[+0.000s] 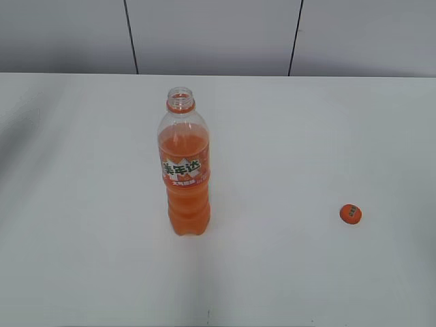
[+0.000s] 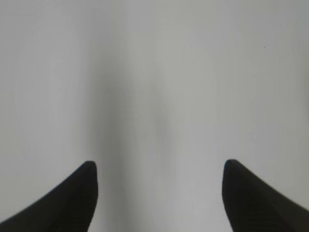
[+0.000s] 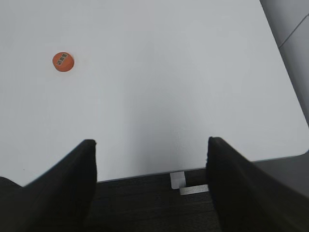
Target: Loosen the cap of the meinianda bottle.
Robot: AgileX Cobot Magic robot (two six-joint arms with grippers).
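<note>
Left gripper (image 2: 159,166) wide open, empty, right gripper (image 3: 151,145) likewise

The exterior view slants down onto the white bench (image 1: 82,204); both wrist views look down past their pincers, the right sharing the small orange plastic cap (image 3: 63,61).

A broad, smooth white rectangular table top (image 1: 327,136) is seen filling most of the exterior view, evenly lit, with faint soft shadows laid across its surface. Behind its far edge, a pale grey panelled wall (image 1: 211,34) is divided by two thin dark vertical seams. In the right wrist view, the table's near edge and rounded corner are shown above a dark grey textured floor (image 3: 149,203), on which two small pale strips (image 3: 186,184) are lying.
</note>
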